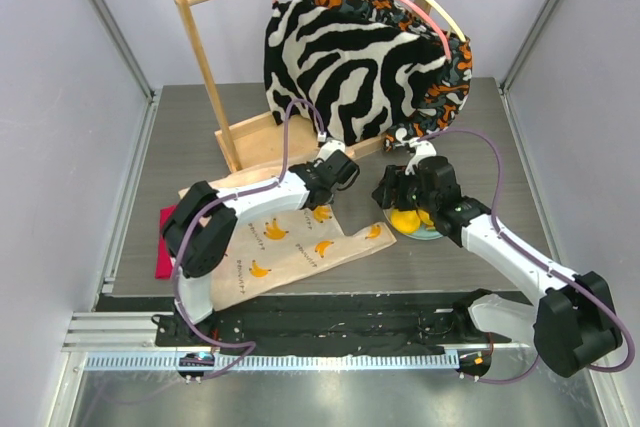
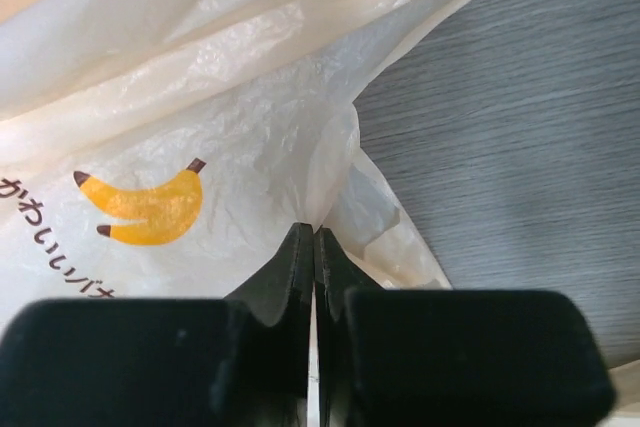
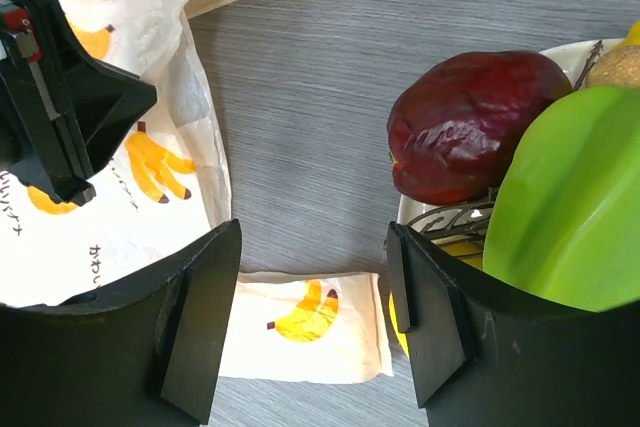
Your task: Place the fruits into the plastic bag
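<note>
The plastic bag (image 1: 285,245), cream-white with printed bananas, lies flat on the table. My left gripper (image 1: 335,171) is shut on a fold of the bag's upper edge (image 2: 330,147), with film pinched between its fingertips (image 2: 314,232). My right gripper (image 3: 313,267) is open and empty above the table, between the bag and the plate (image 1: 428,234). One bag handle (image 3: 310,332) lies below it. On the plate I see a dark red apple (image 3: 470,127), a green fruit (image 3: 570,207), a brownish fruit (image 3: 615,65) and yellow fruit (image 1: 405,219).
A wooden rack (image 1: 205,57) with a zebra-striped garment (image 1: 345,57) stands at the back. A red cloth (image 1: 165,242) lies left of the bag. The left gripper also shows in the right wrist view (image 3: 60,117).
</note>
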